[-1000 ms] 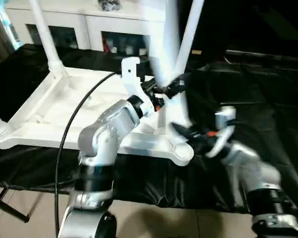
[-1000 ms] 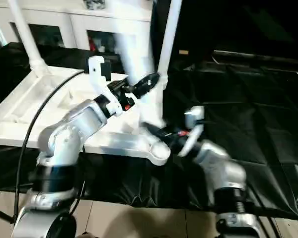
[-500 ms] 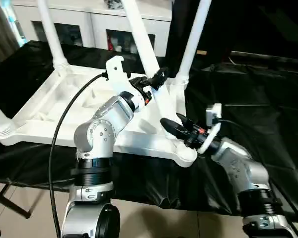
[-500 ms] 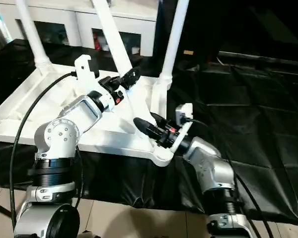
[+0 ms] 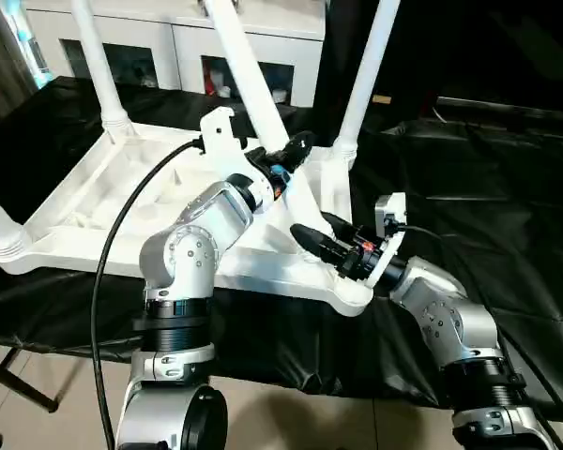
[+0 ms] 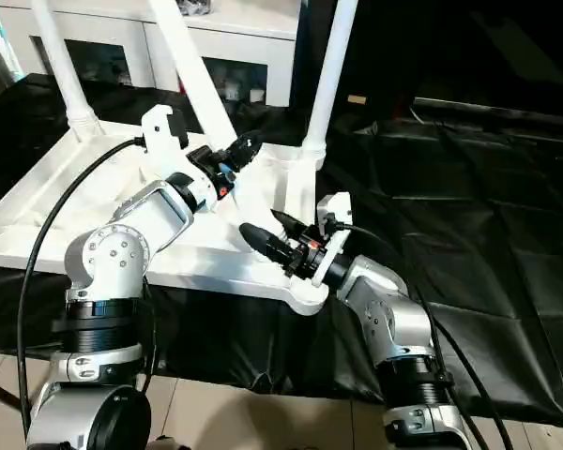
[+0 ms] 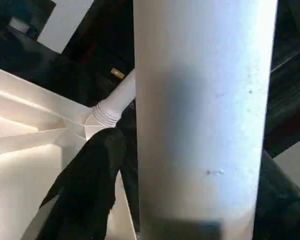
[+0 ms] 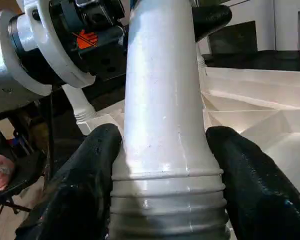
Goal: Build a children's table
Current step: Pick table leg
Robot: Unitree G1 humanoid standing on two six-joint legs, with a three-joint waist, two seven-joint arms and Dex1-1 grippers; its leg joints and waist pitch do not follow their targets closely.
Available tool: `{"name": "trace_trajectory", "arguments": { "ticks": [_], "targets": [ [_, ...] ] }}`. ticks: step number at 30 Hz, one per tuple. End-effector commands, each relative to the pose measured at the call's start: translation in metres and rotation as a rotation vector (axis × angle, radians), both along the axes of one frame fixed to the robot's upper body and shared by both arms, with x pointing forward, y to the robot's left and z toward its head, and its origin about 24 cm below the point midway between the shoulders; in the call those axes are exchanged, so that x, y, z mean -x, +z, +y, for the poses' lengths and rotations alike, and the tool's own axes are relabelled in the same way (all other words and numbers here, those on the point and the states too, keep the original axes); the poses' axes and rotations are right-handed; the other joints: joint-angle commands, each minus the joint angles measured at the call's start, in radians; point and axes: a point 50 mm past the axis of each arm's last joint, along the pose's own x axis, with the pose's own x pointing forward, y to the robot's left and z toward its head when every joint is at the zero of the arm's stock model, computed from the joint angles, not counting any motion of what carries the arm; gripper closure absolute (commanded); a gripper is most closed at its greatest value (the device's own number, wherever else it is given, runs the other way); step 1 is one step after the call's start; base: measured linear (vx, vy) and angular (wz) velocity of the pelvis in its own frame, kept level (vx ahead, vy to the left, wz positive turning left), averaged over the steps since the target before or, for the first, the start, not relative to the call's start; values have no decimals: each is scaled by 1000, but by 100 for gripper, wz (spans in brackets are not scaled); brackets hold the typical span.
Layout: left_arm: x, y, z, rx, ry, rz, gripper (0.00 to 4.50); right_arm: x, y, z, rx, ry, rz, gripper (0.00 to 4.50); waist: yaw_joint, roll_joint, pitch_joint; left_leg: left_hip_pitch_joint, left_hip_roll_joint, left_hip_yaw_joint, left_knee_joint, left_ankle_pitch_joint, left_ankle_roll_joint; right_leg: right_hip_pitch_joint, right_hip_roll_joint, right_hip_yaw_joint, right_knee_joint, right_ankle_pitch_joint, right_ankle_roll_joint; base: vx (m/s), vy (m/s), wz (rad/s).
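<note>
The loose leg (image 5: 253, 98) leans over the upturned tabletop (image 5: 84, 202), its ribbed foot near the empty corner socket (image 5: 350, 292). The right gripper (image 8: 165, 145) has its two fingers (image 8: 85, 170) pinching the leg just above the ribs, probably to steer the foot into that socket. Higher up, the left gripper (image 5: 291, 155) has its fingers (image 7: 90, 175) against both sides of the same leg, seemingly steadying the tilt.

The light falls bright on my white tabletop (image 5: 94, 202), and the black cloth (image 5: 507, 187) around it stays dark with soft shine. Close to my wrist, the leg (image 7: 202, 110) looks blurred and shadowed.
</note>
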Motion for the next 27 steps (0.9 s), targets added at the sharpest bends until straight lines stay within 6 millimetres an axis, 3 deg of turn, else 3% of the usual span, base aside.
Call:
{"name": "trace_trajectory", "arguments": {
  "ticks": [1,4,6,7,8,14,17,18,21,27],
  "targets": [
    [1,3,0,2,2,-2,156,1,10,0,1,14,-54,187,-1,-4,-78,11,17,-1,-67,-178,40,62,-67,38,-86,-304,-131,0,0,0],
    [1,4,3,-21,-5,-13,182,1,12,1,15,35,-49,187,-1,-7,-78,11,18,-1,-67,-169,44,61,-67,39,-84,-298,-130,0,0,0],
    [2,7,6,-30,-40,-49,202,1,13,0,12,78,-5,131,-2,-5,-77,12,15,-1,-68,-169,45,61,-64,39,-85,-303,-128,0,0,0],
    [2,8,7,-35,-56,-65,202,1,14,-1,15,90,5,131,-2,-3,-78,11,15,-1,-67,-169,45,62,-65,39,-86,-304,-127,0,0,0],
    [4,11,9,-49,-89,-90,227,-2,18,-6,6,83,11,115,-2,-2,-78,11,14,-1,-67,-167,43,63,-65,39,-86,-304,-124,0,0,0],
    [7,16,13,-104,-191,-136,255,-13,39,-29,-26,146,39,70,-1,0,-78,15,16,1,-65,-164,35,62,-64,40,-79,-280,-143,0,0,0],
    [10,19,13,-116,-237,-159,257,-20,47,-36,-18,149,47,43,1,-3,-80,15,16,1,-64,-151,35,63,-66,40,-76,-272,-152,0,0,0],
    [10,20,13,-118,-249,-164,259,-22,49,-37,-14,148,51,29,0,-8,-81,14,16,2,-63,-144,36,64,-67,39,-74,-270,-161,0,0,0],
    [14,21,12,-130,-304,-184,260,-27,52,-40,30,158,80,22,1,-11,-82,13,16,4,-61,-121,38,64,-67,40,-71,-246,-171,0,0,0],
    [18,22,5,-166,-364,-210,260,-23,45,-28,148,271,117,0,1,-13,-81,11,17,4,-60,-121,39,65,-67,39,-73,-268,-156,0,0,0]
  ]
}}
